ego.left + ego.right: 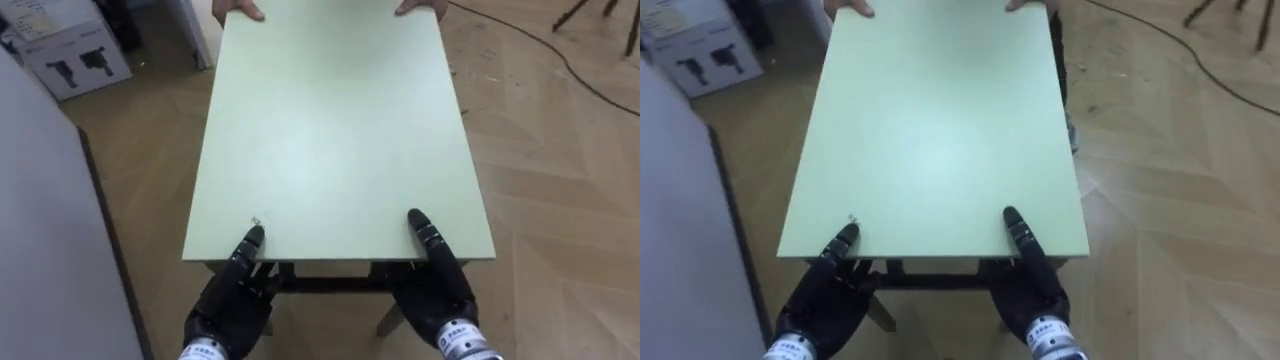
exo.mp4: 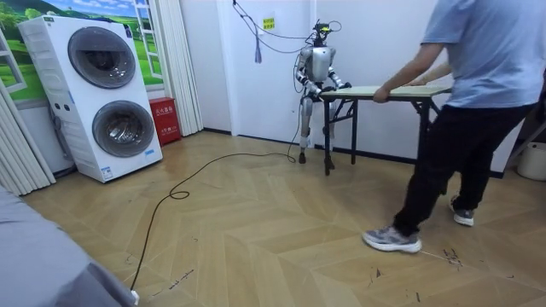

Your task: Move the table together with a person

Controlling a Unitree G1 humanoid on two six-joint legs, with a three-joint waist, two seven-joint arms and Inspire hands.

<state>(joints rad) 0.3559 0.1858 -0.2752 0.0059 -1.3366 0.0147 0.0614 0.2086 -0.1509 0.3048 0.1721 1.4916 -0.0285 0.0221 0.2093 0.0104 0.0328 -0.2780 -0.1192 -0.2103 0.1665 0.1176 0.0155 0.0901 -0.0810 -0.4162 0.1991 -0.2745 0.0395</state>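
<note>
At the 6 o'clock edge of the pale green rectangular worktop [image 1: 330, 130], the robot is standing and gripping with both arms. The left robot hand [image 1: 228, 305] is sitting at 7 o'clock and the right robot hand [image 1: 440, 295] at 5 o'clock. Each is laying its thumb flat on the top face while the palm and remaining fingers are reaching under the rim, so each is clamping the board. This grip is likely bearing weight from below and stopping the edge from sliding out. The two holds, spaced to either side of the middle, are probably serving to resist tilt and twist.

At 12 o'clock, the person [image 2: 478, 102] is holding the opposite short edge with a hand [image 1: 240, 10] at each corner, mirroring the robot. Whether the dark legs are clearing the wooden floor [image 1: 560, 200] cannot be told.

A white cardboard box [image 1: 75, 55] is lying at 10 o'clock, well apart from the worktop; steering is likely calling for clearance on that side.
</note>
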